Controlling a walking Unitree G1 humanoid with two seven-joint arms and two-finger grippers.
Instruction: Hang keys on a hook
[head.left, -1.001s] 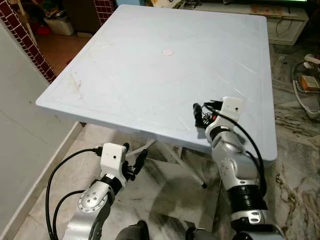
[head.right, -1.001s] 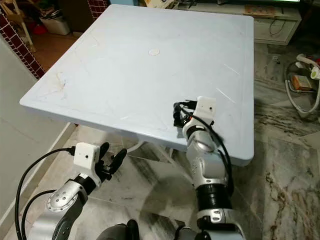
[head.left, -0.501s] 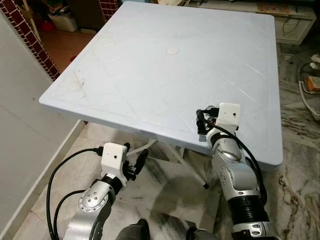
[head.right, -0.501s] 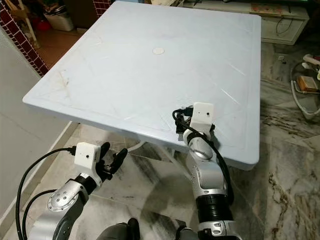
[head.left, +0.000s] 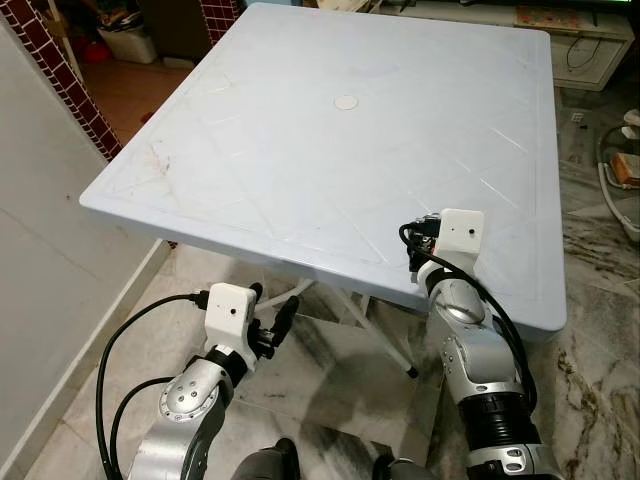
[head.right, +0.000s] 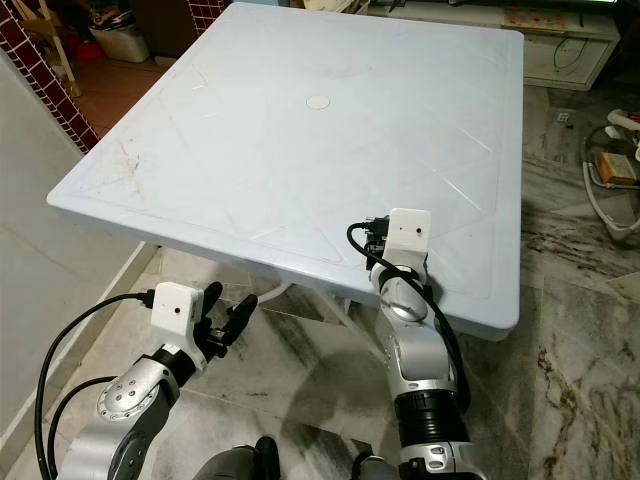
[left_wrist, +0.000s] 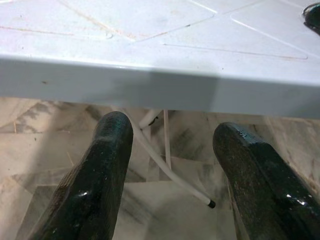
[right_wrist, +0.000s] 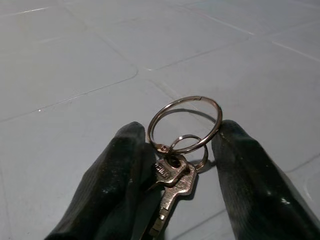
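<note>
Marble floor (head.left: 600, 330) surrounds a pale blue tabletop (head.left: 330, 150), where the right claw (right_wrist: 175, 165) rests near the front edge. Keys (right_wrist: 172, 182) on a ring (right_wrist: 185, 122) are between its two fingers (right_wrist: 115, 185), which sit close on either side of the ring; whether they grip it cannot be told. Below the front edge, the left claw (left_wrist: 167, 185) hangs open and empty.
</note>
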